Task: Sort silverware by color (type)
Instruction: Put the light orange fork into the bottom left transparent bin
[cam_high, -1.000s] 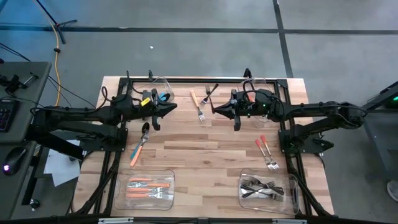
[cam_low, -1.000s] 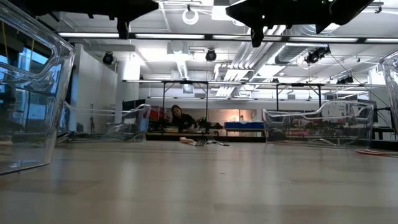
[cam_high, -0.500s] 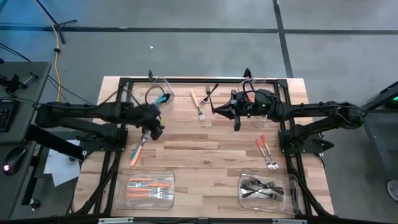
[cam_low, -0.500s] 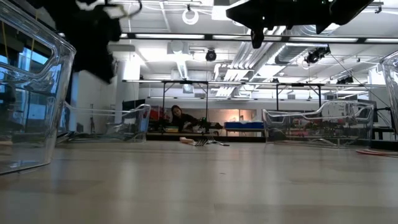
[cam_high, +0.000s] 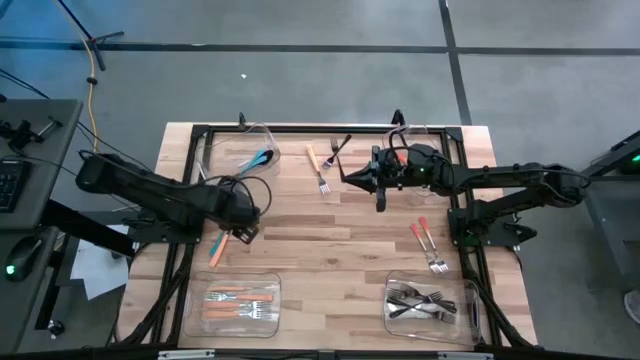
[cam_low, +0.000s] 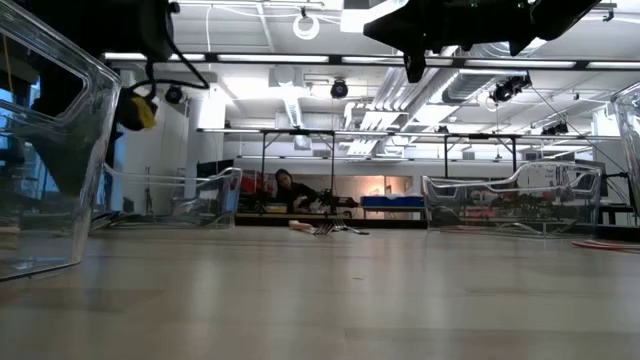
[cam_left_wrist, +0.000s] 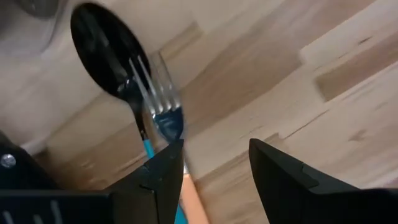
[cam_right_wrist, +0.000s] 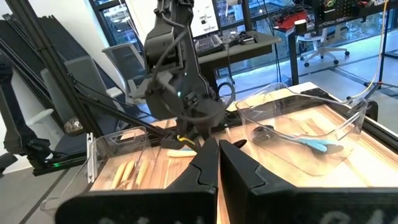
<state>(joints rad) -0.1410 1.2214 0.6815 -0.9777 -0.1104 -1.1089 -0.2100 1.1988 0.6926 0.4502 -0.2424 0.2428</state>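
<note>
My left gripper (cam_left_wrist: 214, 155) is open and points down over a black spoon with a teal handle (cam_left_wrist: 102, 46) and a fork with an orange handle (cam_left_wrist: 163, 115). The two lie side by side on the table's left half, where the fork's handle (cam_high: 217, 250) shows. One finger (cam_left_wrist: 163, 180) stands over the fork's handle and the other (cam_left_wrist: 280, 180) over bare wood. Neither finger touches the fork. My right gripper (cam_high: 380, 192) hangs shut and level at the far middle, holding nothing.
Clear bins stand at the four corners: far left (cam_high: 255, 150) with a teal piece, far right (cam_high: 428, 138), near left (cam_high: 240, 300) with orange-handled pieces, near right (cam_high: 430, 305) with black ones. Loose forks lie at the far centre (cam_high: 320, 168) and at the right (cam_high: 428, 245).
My left gripper has swung from beside the far left bin toward the near edge and down, tipping from level until it points down, and now stands over the spoon and fork. My right arm has kept still.
</note>
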